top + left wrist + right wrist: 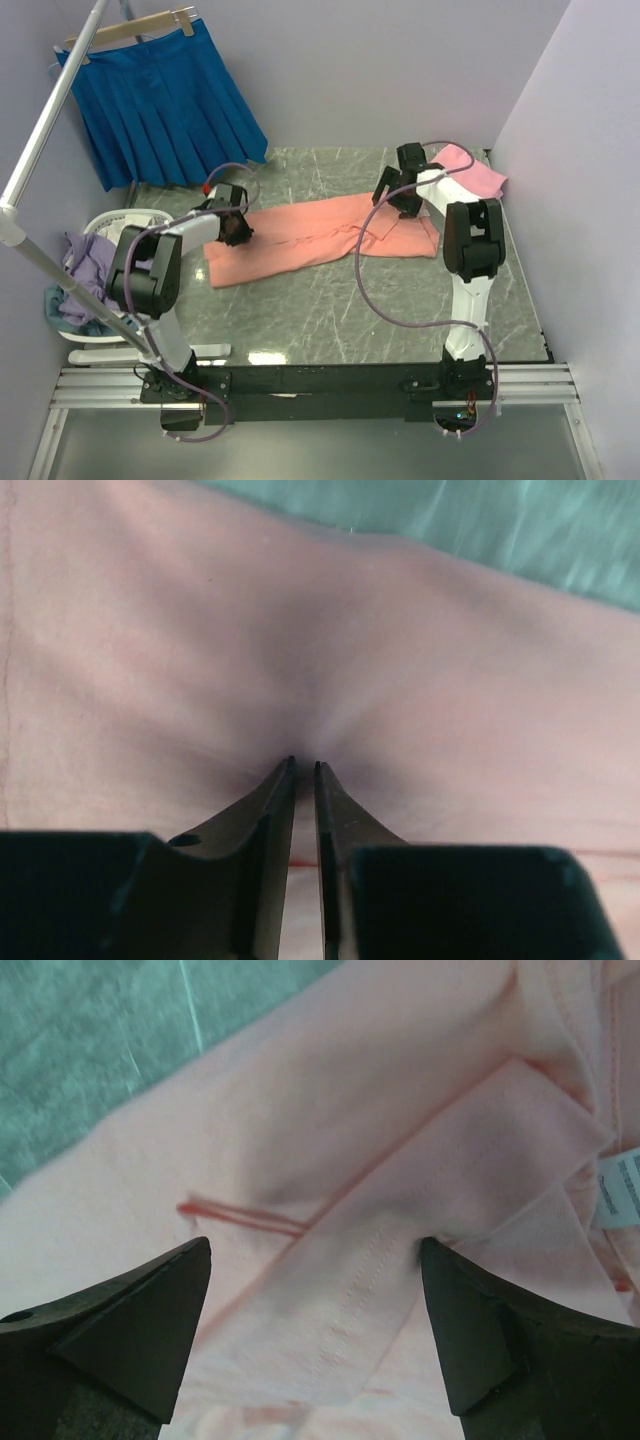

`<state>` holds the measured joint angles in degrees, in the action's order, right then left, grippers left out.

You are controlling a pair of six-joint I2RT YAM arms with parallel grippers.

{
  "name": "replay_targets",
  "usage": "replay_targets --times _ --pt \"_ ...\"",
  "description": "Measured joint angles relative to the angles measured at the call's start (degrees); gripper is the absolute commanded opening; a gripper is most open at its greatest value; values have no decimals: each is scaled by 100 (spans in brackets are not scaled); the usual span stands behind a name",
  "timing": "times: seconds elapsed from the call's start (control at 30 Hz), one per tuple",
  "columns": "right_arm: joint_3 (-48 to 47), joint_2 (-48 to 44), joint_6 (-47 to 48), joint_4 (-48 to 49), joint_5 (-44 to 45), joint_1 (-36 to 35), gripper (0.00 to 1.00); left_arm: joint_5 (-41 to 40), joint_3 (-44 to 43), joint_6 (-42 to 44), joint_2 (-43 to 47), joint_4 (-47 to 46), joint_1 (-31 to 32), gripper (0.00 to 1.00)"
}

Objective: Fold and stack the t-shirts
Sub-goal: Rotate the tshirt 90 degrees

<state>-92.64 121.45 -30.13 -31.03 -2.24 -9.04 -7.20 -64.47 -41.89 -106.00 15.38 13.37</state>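
Salmon t-shirt (300, 240), one of two with pink t-shirt (472, 170), nipped by left pincer (305, 764); right pincer (315, 1246) agape.

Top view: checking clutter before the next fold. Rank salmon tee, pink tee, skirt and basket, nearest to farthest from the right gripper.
1. Salmon tee, directly under the right gripper.
2. Pink tee, just right of it.
3. Skirt, hanging far left.
4. Basket, at the left edge.
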Motion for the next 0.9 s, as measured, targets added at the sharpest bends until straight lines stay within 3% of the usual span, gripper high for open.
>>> replay_targets --times 0.13,0.17,0.33,0.53,0.63,0.7,0.83,0.9 --pt "-905 557 57 -428 -31 -31 94 63 999 -378 765 -136 391 22" --pt "-1141 691 85 -549 -42 -44 99 103 1279 -481 968 -199 564 22" --pt "-2804 1676 315 -1165 -378 -208 100 422 2277 -1154 1652 -605 1532 22" --pt "-4332 2562 719 -1473 -1252 -514 100 861 2531 -1812 1751 -787 2874 19" --pt "-4006 2439 901 -1126 -1703 -621 100 964 2476 -2046 1838 -531 3469 23" --pt "-3182 1998 953 -586 -1875 -638 100 960 2435 -2129 1985 -170 3622 26" --pt "-1445 793 1032 201 -1899 -634 100 481 2149 -2138 2378 1370 3676 43" --pt "-691 2 1062 570 -1764 -623 100 87 1690 -2017 2468 2039 3620 45"
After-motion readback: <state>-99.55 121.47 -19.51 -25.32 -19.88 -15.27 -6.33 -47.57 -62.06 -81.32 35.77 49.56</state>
